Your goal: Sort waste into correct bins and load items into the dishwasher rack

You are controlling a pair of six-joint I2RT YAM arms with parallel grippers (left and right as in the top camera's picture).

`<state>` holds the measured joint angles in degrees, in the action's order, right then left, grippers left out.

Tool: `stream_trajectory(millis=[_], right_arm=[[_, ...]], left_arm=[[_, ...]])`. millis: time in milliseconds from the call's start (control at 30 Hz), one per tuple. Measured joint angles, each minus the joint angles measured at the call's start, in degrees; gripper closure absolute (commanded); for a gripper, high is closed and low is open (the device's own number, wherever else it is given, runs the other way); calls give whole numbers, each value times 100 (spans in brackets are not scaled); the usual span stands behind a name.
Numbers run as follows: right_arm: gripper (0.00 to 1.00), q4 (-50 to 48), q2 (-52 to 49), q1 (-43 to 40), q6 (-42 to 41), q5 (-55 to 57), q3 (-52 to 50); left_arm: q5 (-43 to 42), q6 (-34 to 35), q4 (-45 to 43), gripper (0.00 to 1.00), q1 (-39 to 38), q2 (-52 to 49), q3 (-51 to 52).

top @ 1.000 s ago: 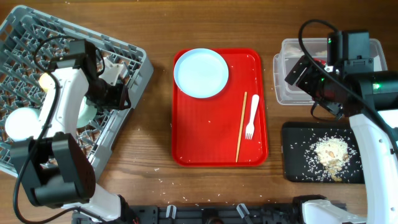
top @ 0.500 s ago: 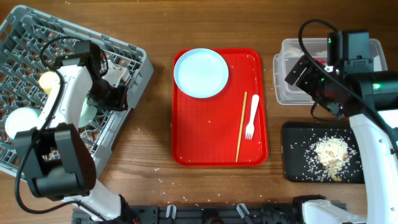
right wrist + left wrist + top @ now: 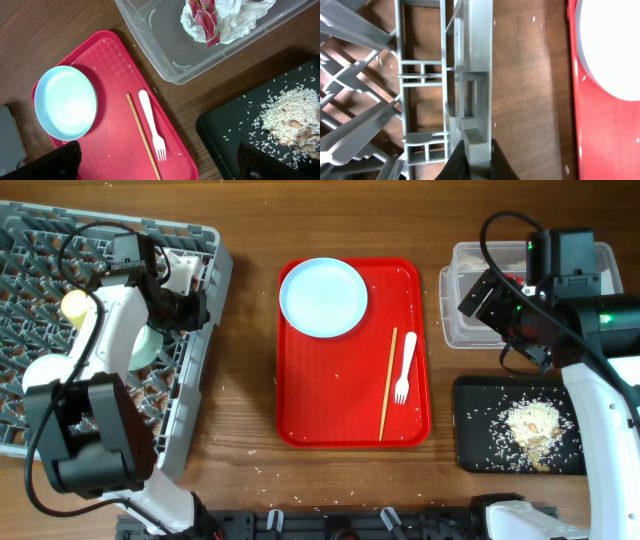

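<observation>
**Overhead view:** the camera is looking straight down from well above the table [image 3: 250, 480], taking in the dishwasher rack [image 3: 30, 290], the red tray [image 3: 340, 400], the clear tub [image 3: 455, 330] and the black tray [image 3: 480, 450] at once.

**Left wrist view:** the camera is sitting very close behind the left gripper [image 3: 471, 161], whose jaws are pinching the rack's rim. It is facing down along that rim, with the red tray and the pale blue plate [image 3: 615, 45] lying right of the jaws.

**Right wrist view:** the camera is hanging higher and facing down between the widely parted jaws of the right gripper [image 3: 160, 162]. The tray, plate, tub and black tray are lying ahead of them.

All three views are sharing the plate and the red tray.
</observation>
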<state>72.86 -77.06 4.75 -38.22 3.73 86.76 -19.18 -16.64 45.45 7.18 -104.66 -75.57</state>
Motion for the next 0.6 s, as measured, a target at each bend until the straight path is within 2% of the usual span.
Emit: stream_trajectory(millis=[100, 433, 600], right_arm=[[0, 0, 0, 0, 0, 0, 0], [0, 0, 0, 0, 0, 0, 0], [0, 0, 0, 0, 0, 0, 0]], left_arm=[[-26, 323, -264, 96, -57, -15, 13], [-131, 1353, -1318, 96, -981, -94, 116], [142, 1845, -1729, 96, -1123, -131, 118]])
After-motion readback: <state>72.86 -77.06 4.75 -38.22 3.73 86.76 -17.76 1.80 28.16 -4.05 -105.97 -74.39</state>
